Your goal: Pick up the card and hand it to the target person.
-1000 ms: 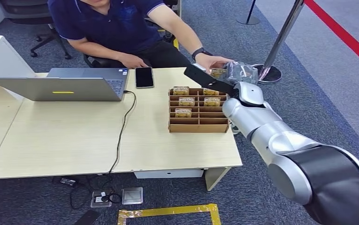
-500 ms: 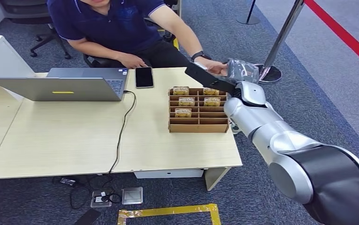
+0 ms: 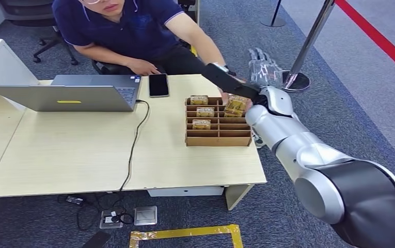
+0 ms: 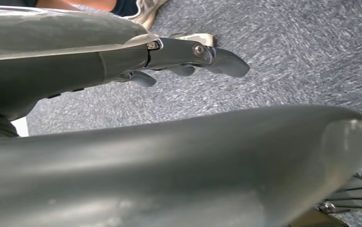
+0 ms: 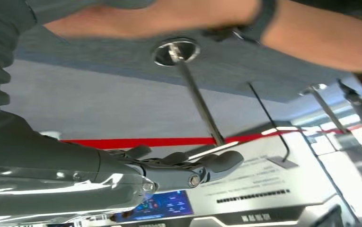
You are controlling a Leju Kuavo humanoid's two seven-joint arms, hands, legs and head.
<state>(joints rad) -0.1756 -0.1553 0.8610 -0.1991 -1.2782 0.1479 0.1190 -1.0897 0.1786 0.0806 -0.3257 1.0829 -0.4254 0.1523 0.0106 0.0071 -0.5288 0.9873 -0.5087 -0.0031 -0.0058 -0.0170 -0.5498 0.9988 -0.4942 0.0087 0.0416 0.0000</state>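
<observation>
The card (image 3: 236, 104) is in the person's hand (image 3: 230, 99), a yellow-brown packet held over the far right corner of the cardboard tray (image 3: 218, 135), just above the compartments there. It sits apart from the robot's right hand (image 3: 263, 67), which is lifted beyond the table edge, past the person's wrist, with its fingers (image 3: 257, 56) spread and extended and nothing between them. The right wrist view shows the same hand (image 5: 179, 170) with fingers stretched out and empty, the person's forearm (image 5: 169, 19) crossing in front of it. The silver right arm (image 3: 288, 134) reaches forward from the lower right, alongside the tray's right side. Other yellow packets (image 3: 201, 112) lie in the tray's far compartments. The left hand (image 4: 188, 59) hangs over grey carpet, fingers loosely extended, holding nothing. On the table (image 3: 71, 155) a laptop (image 3: 66, 95) stands open and a black phone (image 3: 158, 84) lies flat just beside it.
</observation>
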